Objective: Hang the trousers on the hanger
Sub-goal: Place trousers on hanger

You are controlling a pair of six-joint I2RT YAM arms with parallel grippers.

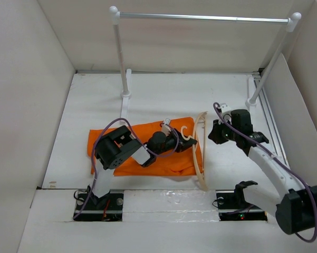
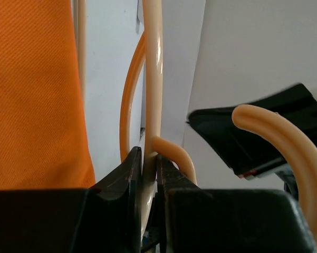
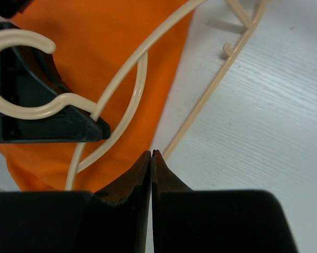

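The left gripper (image 2: 149, 161) is clenched on the hanger (image 2: 153, 79), its tips pinching the thin stem just below the hook. The right gripper (image 3: 152, 157) is pressed closed with nothing between its tips, just beside the hanger's curved shoulder. The hanger is pale beige, slim and glossy. It sits along the right edge of the trousers (image 1: 171, 163), hook over the fabric. The trousers are bright orange and plain, spread on the white table (image 1: 163, 95) under the left arm.
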